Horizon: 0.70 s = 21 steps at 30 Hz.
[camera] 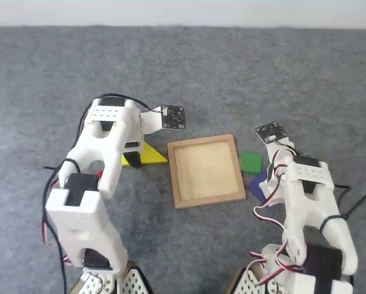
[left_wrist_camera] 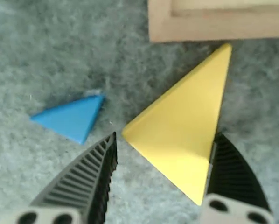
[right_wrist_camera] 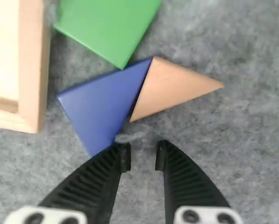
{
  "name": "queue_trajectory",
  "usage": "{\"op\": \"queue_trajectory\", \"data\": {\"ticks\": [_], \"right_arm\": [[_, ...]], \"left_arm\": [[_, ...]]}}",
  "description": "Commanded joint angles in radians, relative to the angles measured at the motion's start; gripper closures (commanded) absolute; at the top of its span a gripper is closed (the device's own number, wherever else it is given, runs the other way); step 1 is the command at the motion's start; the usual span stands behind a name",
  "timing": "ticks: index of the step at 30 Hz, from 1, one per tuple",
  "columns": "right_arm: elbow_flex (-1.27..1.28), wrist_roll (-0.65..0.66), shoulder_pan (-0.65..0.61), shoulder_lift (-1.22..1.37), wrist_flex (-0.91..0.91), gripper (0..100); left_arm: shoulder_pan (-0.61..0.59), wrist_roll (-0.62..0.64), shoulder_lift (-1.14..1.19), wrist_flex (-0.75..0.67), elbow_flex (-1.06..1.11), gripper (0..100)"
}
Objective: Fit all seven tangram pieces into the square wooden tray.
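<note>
The square wooden tray [camera: 206, 169] lies mid-table with nothing in it. My left gripper [left_wrist_camera: 165, 140] is open and low over a yellow triangle [left_wrist_camera: 184, 130], one finger on each side of it; this piece [camera: 151, 155] lies just left of the tray. A small light-blue triangle [left_wrist_camera: 72, 119] lies beside one finger. Right of the tray sit a green square [camera: 251, 162], a dark blue triangle [right_wrist_camera: 107, 105] and a tan triangle [right_wrist_camera: 172, 86], the two triangles touching. My right gripper [right_wrist_camera: 142, 155] hovers just short of them, its fingers a narrow gap apart and holding nothing.
Grey carpet [camera: 232, 79] covers the table, with wide room behind the tray. The tray's wall [right_wrist_camera: 18, 70] is close to the blue triangle, and its corner [left_wrist_camera: 214, 23] is near the yellow triangle's tip. Both arm bases stand at the front edge.
</note>
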Motion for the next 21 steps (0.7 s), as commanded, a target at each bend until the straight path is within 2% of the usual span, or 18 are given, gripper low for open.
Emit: {"op": "queue_trajectory", "data": {"ticks": [1, 14, 17, 21], "right_arm": [[0.002, 0.014, 0.01, -0.031, -0.019, 87.6], [0.002, 0.017, 0.01, -0.031, -0.019, 87.6], [0.002, 0.017, 0.008, -0.031, -0.019, 87.6], [0.002, 0.017, 0.008, -0.031, -0.019, 87.6]], "left_arm": [[0.005, -0.034, -0.008, -0.011, -0.039, 69], [0.032, -0.063, -0.006, -0.005, -0.038, 69], [0.041, -0.104, 0.006, -0.006, -0.039, 69], [0.038, -0.11, 0.068, 0.029, -0.113, 69]]}}
